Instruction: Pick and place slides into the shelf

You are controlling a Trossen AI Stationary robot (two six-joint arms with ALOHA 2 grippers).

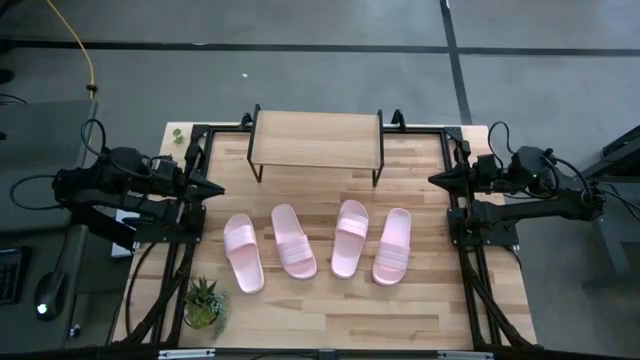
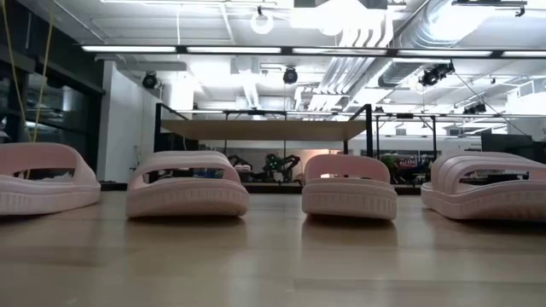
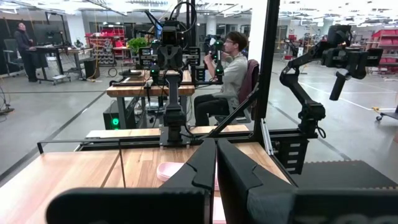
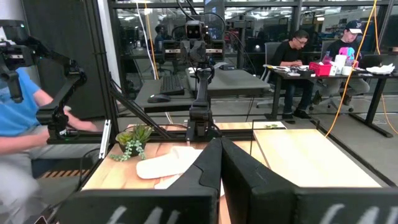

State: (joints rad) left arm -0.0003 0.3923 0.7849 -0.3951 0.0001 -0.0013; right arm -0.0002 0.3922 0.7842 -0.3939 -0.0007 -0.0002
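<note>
**Four slides in a row on the worktop, shelf bare, both arms parked at the sides**

The four pale pink slides lie side by side in a loose row on the worktop (image 1: 330, 310), in front of the shelf (image 1: 316, 138) and apart from it. From the left arm's side they are slide one (image 1: 243, 253), slide two (image 1: 293, 240), slide three (image 1: 350, 237) and slide four (image 1: 393, 246). The first two lean one way, the last two the other, so the row fans out slightly. All sit sole down with straps up; the low view shows their ends lined up across the wood.

The shelf stands at the far edge of the worktop, its plank top carrying nothing, thin black legs beneath.

The left gripper (image 1: 212, 188) hangs over the left edge of the worktop, pointing inward, fingers (image 3: 202, 171) pressed together and holding nothing. The right gripper (image 1: 436, 180) mirrors it over the right edge, fingers (image 4: 211, 165) likewise together and empty. Both are well clear of the slides.

A small potted plant (image 1: 204, 302) sits at the near left corner. Beyond the worktop, people sit at desks in the room.
</note>
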